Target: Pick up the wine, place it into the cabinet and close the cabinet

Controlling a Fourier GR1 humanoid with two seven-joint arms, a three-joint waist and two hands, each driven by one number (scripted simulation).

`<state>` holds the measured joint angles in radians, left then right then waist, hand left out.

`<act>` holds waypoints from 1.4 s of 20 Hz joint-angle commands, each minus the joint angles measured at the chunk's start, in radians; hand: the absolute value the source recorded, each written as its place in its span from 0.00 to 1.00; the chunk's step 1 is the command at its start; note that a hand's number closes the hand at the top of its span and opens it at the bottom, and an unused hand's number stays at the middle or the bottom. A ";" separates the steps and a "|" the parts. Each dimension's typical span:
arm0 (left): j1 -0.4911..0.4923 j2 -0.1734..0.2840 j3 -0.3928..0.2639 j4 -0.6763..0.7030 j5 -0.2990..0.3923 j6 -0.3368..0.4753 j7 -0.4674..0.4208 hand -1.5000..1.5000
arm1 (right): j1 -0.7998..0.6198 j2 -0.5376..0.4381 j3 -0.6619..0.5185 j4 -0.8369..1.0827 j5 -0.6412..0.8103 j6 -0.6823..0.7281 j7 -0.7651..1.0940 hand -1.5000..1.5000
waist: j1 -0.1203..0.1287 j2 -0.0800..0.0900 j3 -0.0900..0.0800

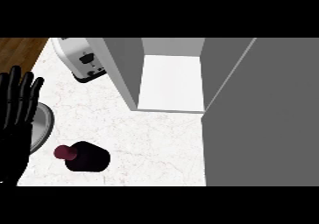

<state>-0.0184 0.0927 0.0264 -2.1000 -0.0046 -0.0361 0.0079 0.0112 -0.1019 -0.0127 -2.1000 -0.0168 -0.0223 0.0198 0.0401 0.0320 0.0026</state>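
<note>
Head view, cabinet (170, 83) open with nothing inside, wine (84, 156) on counter (149, 140), left robot hand (13, 109) spread flat.

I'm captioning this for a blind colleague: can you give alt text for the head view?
A dark wine bottle with a red cap stands on the white marble counter, untouched, in front of an open grey cabinet. The left hand rests open at the view's left edge, over a grey plate; a toaster sits behind.
</note>
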 commanded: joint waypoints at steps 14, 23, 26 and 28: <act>0.452 -0.092 -0.586 -0.290 -0.020 0.089 0.122 0.00 | 0.254 -0.097 0.073 -0.207 -0.265 0.279 0.083 0.00 | -0.043 -0.037 -0.002; 0.462 -0.085 -0.824 -0.387 -0.226 0.233 0.218 0.00 | 0.124 -0.116 0.026 -0.382 -0.358 0.169 0.389 0.00 | -0.037 -0.035 -0.003; 0.465 -0.069 -0.843 -0.417 -0.257 0.276 0.222 0.00 | 0.199 -0.096 0.059 -0.387 -0.310 0.222 0.309 0.00 | -0.041 -0.036 -0.002; 0.427 -0.072 -0.805 -0.394 -0.209 0.288 0.235 0.00 | 0.100 -0.087 0.070 -0.356 -0.293 0.178 0.366 0.00 | -0.038 -0.034 -0.003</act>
<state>0.4326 0.0144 -0.7623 -2.4148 -0.1702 0.2223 0.1999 0.1235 -0.2029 0.0408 -2.3832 -0.3001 0.1752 0.3293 0.0025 -0.0033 0.0002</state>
